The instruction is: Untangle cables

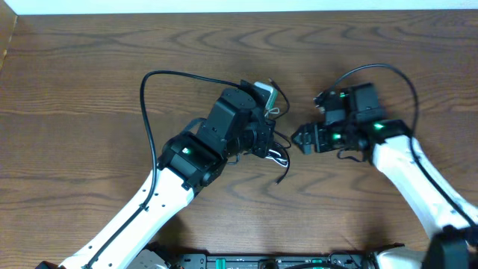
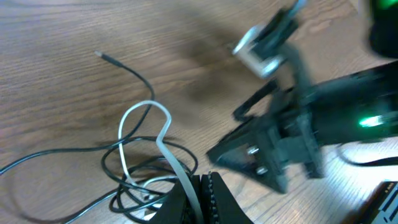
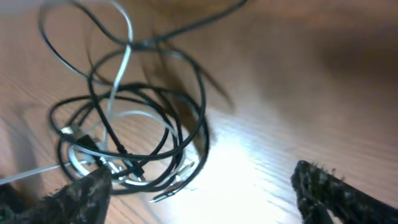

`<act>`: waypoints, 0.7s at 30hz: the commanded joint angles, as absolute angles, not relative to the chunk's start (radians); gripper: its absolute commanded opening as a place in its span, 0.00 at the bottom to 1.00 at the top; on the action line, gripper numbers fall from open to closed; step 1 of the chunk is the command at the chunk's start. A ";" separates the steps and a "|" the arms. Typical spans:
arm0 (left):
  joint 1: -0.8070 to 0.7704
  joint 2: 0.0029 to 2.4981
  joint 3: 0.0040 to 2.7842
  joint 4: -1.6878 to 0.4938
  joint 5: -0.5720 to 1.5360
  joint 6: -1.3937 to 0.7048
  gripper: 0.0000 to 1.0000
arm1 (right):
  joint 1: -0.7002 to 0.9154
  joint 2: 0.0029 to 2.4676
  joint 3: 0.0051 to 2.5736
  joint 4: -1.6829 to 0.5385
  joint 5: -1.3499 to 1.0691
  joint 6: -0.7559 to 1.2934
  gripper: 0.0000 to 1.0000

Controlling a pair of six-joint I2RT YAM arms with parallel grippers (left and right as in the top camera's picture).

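Observation:
The black cable [image 3: 186, 118] and the white cable [image 3: 122, 68] lie tangled in one coil on the wooden table, with plug ends at the coil's lower edge. In the overhead view the tangle [image 1: 279, 155] sits between the two grippers. My left gripper [image 2: 202, 193] is shut on the white cable [image 2: 163, 134], whose loop rises above the black coil [image 2: 134, 171]. My right gripper [image 3: 199, 180] is open and empty, its fingers spread wide, the left one at the coil's edge. It shows in the overhead view [image 1: 302, 139] just right of the tangle.
Thick black arm wires [image 1: 149, 78] arc over the table behind the left arm and the right arm [image 1: 388, 71]. The right gripper's body [image 2: 280, 149] is close in front of the left wrist camera. The table's far edge [image 1: 239, 10] meets a white surface.

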State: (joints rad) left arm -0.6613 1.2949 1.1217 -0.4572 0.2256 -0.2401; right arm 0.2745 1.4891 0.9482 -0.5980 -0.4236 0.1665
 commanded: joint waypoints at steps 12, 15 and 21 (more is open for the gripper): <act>-0.658 1.287 1.137 -0.516 0.216 -0.249 0.08 | 0.462 1.713 0.962 -0.486 -0.372 0.641 0.72; -0.658 1.287 1.137 -0.546 0.196 -0.249 0.08 | 0.481 1.721 0.962 -0.467 -0.372 0.704 0.62; -0.658 1.287 1.137 -0.590 0.122 -0.249 0.08 | 0.501 1.721 0.961 -0.466 -0.364 0.702 0.34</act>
State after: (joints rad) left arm -0.6613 1.2949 1.1217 -0.5835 0.1741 -0.2401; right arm 0.4904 1.7130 0.9482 -0.4633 -0.3767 0.6712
